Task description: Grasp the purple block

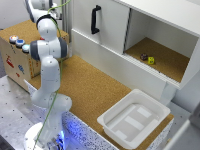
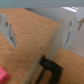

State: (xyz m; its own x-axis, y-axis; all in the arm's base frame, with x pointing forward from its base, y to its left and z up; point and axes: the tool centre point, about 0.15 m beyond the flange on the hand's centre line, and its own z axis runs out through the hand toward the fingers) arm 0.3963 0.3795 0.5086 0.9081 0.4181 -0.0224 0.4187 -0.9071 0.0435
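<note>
The purple block [image 1: 144,56] is a tiny dark cube on the cork floor of the open cabinet compartment [image 1: 165,62], at the exterior view's right. A bright yellow cube [image 1: 151,60] sits right beside it. The block does not show in the wrist view. My gripper [image 2: 40,27] shows in the wrist view only, with both fingers [image 2: 6,27] spread wide and nothing between them. It is far from the block, over cork and near the white cabinet door. In the exterior view the arm [image 1: 47,47] stands at the left, its hand at the top edge.
The closed cabinet door carries a black handle [image 1: 95,19]; another shows in the wrist view [image 2: 50,70]. A white tray [image 1: 134,117] sits on the cork table's near right. A box with coloured buttons [image 1: 17,41] stands at the left. A small red piece [image 2: 2,75] shows at the wrist view's edge.
</note>
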